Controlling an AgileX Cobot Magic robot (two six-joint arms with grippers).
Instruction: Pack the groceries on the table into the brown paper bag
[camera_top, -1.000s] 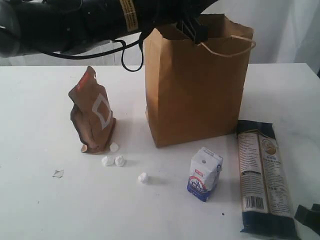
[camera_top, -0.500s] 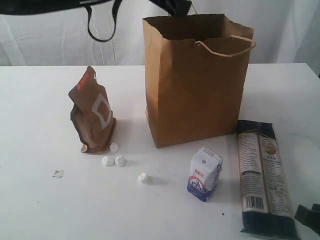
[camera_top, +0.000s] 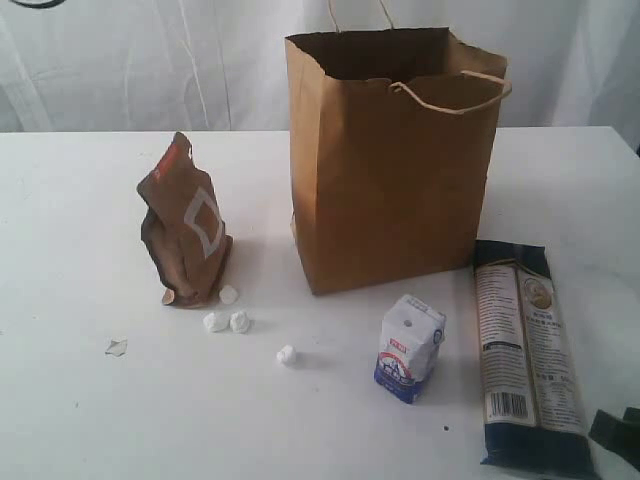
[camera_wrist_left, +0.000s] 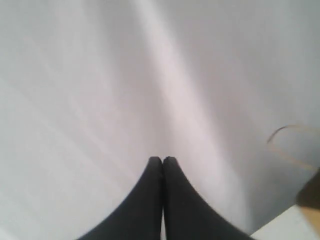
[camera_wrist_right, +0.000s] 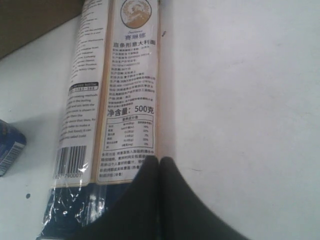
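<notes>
The exterior view alone takes in most of the white worktop (camera_top: 90, 420). On it the tall kraft-brown paper bag with twisted pale cord handles (camera_top: 395, 180) stands upright and open-topped toward the middle of the far edge. The crinkled brown foil pouch (camera_top: 185, 225) stands toward the left edge, apart from the bag. The small white-blue carton (camera_top: 410, 348) stands nearer the near edge, and the long dark noodle packet (camera_top: 525, 355) lies flat by the near right corner. A few small white crumpled scraps (camera_top: 228, 321) lie at the pouch's foot. A dark shape (camera_top: 615, 435) is cut off at that near right corner (too little shows to name it). The right wrist view adds the right hand (camera_wrist_right: 159, 161), its black fingers pressed together and holding nothing, at the noodle packet's end along one long edge; whether it touches the wrapper cannot be told. The same view makes the packet's label print and barcode readable. The left wrist view shows the left hand (camera_wrist_left: 162, 160), likewise pressed together and empty, pointing at a white draped cloth (camera_wrist_left: 100, 75), with a blurred cord loop and a brown sliver at the frame's margin. The bag's inside is dark, so its contents are hidden.
</notes>
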